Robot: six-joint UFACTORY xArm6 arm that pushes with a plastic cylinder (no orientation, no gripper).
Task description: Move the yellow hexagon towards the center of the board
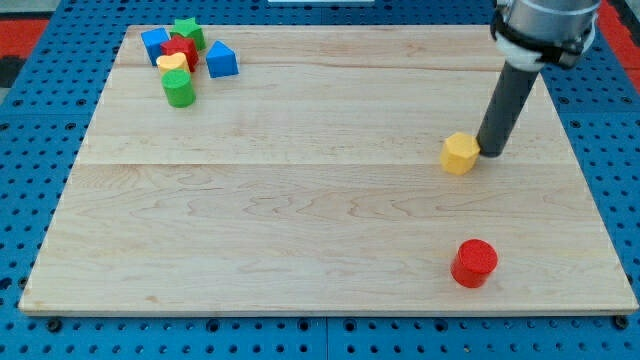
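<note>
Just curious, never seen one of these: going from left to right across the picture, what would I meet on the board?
The cluster of blocks at the top left → the yellow hexagon → the red cylinder → my tip, right beside the hexagon.

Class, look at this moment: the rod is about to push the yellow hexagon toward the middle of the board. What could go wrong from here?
1. My tip sits at the upper right edge of the yellow hexagon, not squarely behind it; an off-centre push may spin the block or let it slip aside.
2. A push angled toward the view's bottom could send it toward the red cylinder.
3. An overlong push could carry it past centre.
</note>
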